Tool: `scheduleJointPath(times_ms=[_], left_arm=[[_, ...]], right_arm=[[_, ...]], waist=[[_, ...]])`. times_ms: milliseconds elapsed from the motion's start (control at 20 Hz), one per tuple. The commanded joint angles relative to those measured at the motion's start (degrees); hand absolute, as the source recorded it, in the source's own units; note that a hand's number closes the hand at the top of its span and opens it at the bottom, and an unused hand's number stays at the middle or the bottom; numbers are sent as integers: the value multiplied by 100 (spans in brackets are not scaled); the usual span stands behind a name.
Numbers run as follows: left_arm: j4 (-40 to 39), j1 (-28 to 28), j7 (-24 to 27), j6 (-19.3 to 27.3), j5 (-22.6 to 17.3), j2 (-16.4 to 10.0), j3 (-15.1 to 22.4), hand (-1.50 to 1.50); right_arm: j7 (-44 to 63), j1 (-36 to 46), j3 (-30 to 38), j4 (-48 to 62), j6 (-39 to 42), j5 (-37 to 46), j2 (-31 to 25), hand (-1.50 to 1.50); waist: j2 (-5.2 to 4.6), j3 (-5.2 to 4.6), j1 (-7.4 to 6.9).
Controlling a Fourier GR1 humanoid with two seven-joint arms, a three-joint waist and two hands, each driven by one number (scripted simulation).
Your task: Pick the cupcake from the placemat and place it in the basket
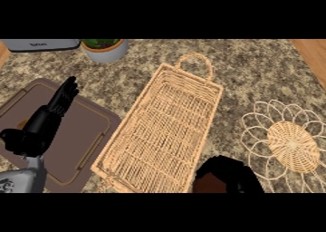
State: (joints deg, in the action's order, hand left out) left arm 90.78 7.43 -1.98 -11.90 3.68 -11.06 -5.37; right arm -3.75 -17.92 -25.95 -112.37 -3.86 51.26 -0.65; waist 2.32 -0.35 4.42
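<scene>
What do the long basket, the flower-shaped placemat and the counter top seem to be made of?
Basket: pale woven wicker or rattan, matt; crossing strands show. Placemat: likely the same fibre, tight woven centre, open looped petals. Counter top: speckled brown and grey, like granite; its gloss is unclear.

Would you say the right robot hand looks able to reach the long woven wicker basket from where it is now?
Probably yes: the right robot hand sits beside the near corner of the long woven wicker basket, with nothing between them.

The right hand (pixel 232 174) grips the cupcake (pixel 207 184) beside the basket's (pixel 164 129) near end.
</scene>
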Motion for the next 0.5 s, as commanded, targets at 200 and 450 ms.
scheduleJointPath(times_ms=[200, 450], left_arm=[[28, -12, 50, -22, 18, -104, -68, 0], [123, 70, 18, -18, 28, -30, 36, 0]], right_arm=[[2086, -334, -1685, -1307, -1061, 955, 64, 150], [3335, -16, -2285, -1416, -1372, 1749, 58, 150]], waist=[[-58, -41, -5], [-127, -33, -161]])
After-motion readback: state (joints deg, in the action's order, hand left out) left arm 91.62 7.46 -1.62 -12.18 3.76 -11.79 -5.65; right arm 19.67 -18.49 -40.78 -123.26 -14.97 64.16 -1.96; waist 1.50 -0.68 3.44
